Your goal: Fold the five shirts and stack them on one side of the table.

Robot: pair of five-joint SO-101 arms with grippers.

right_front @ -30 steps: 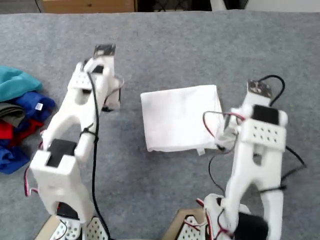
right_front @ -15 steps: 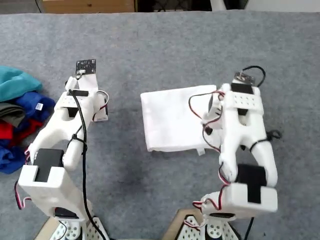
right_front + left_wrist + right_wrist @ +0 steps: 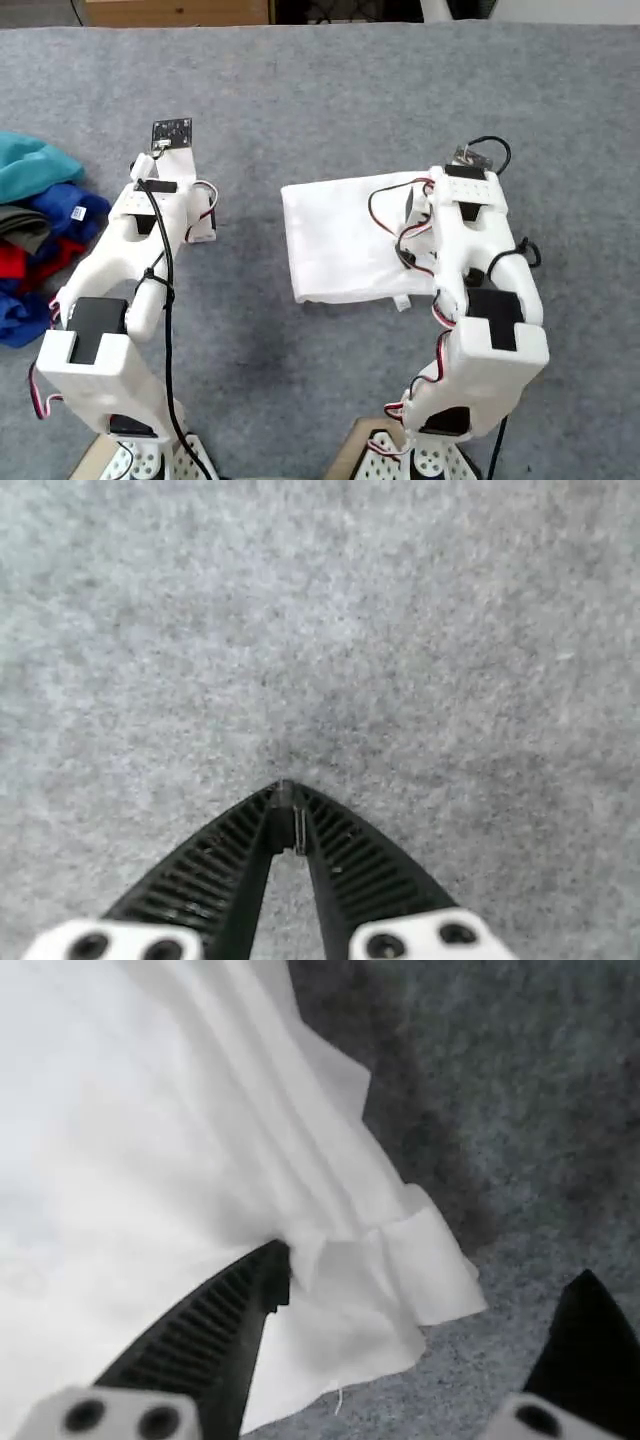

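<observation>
Now lying: folded white shirt point(image 3: 345, 240), spreading flat.
Handling: seeming soft, light, limp; layers likely sliding.
Hold: pinching nothing yet at its 3 o'clock hem.
Right gripper point(image 3: 430, 1265): gaping, straddling that hem.
Left gripper point(image 3: 288, 800): tips meeting, gripping nothing.

White blocky left arm point(image 3: 125, 265) and right arm point(image 3: 480, 260); black servos; black, red cables point(image 3: 166, 300); left gripper point(image 3: 286, 792) black, ribbed.

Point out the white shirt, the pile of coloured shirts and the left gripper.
white shirt point(image 3: 345, 240), high view, middle of the folded cloth.
pile of coloured shirts point(image 3: 45, 212), high view, near the pile's middle.
left gripper point(image 3: 287, 798), left wrist view, where its shut fingertips meet.
</observation>
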